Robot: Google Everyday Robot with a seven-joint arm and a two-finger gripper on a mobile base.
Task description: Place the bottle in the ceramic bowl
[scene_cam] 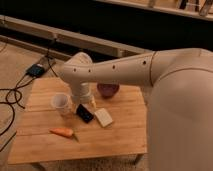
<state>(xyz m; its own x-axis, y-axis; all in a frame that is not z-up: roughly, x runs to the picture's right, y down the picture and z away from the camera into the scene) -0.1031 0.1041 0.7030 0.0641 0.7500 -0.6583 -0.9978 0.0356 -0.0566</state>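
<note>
Watching my one camera, I see the gripper [84, 112] low over the table [40, 150] between cup [60, 102] and block [103, 117]; its grip I cannot tell. Bowl [108, 90] sits just behind the arm [115, 72]; bottle hidden from me.

Desk [120, 135]: pale wooden planks, matt, seams showing. Arm [115, 75]: smooth off-white shell, plastic-looking, with a soft sheen. Pincer [82, 101], left of centre under the arm's wrist, between cup and ceramic bowl: same pale smooth casing. Ceramic bowl [108, 90]: glossy dark purple glaze. Cup [61, 102]: whitish translucent plastic. Flat block [103, 117]: matt white. Small dark slab [84, 113]: black, faintly shiny. Carrot-like piece [62, 132], lower left: matt orange. Floor [20, 55], upper left: rough beige carpet.
</note>
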